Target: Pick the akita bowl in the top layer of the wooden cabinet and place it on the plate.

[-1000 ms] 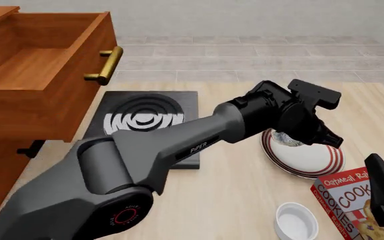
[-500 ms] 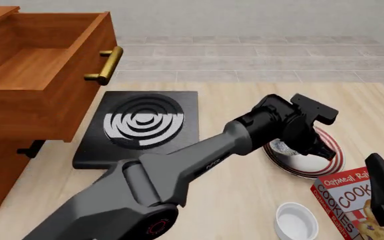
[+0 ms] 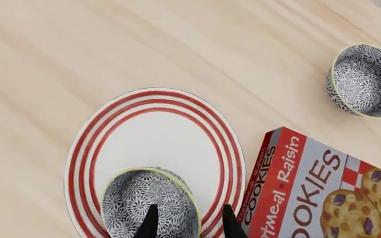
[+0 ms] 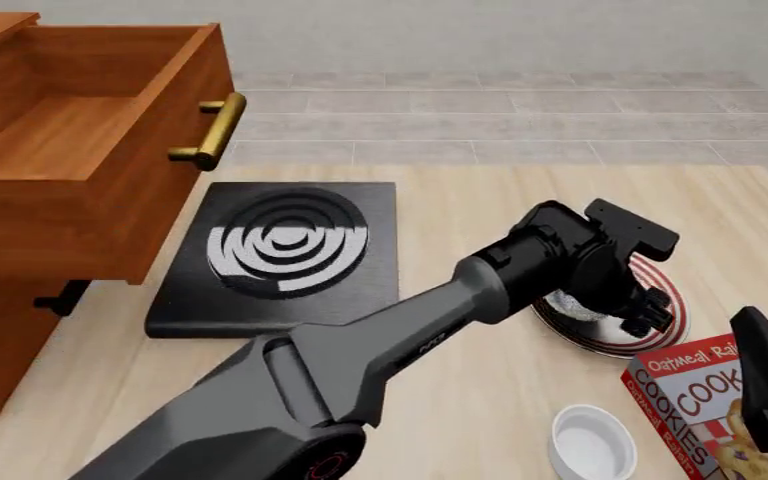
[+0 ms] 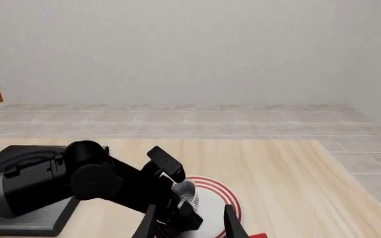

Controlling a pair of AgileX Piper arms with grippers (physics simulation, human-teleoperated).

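Note:
The akita bowl (image 3: 151, 198), speckled dark blue and white, rests on the plate (image 3: 157, 129), a white plate with red rings, near one side of it. My left gripper (image 3: 190, 223) is open and straddles the bowl's wall, one finger inside and one outside. From the front, the left gripper (image 4: 631, 310) hangs over the plate (image 4: 671, 300) and hides most of the bowl (image 4: 574, 303). The wooden cabinet (image 4: 37, 250) stands at the left with its top layer (image 4: 77, 140) pulled out and empty. My right gripper (image 5: 189, 223) is open at the near right, holding nothing.
A black stove (image 4: 284, 250) lies between the cabinet and the plate. A cookie box (image 4: 698, 390) sits just in front of the plate, with a small white ramekin (image 4: 591, 440) to its left. The drawer's brass handle (image 4: 211, 130) juts out over the table.
My left gripper has come down and forward with the bowl, which now sits on the plate. The right arm has not moved.

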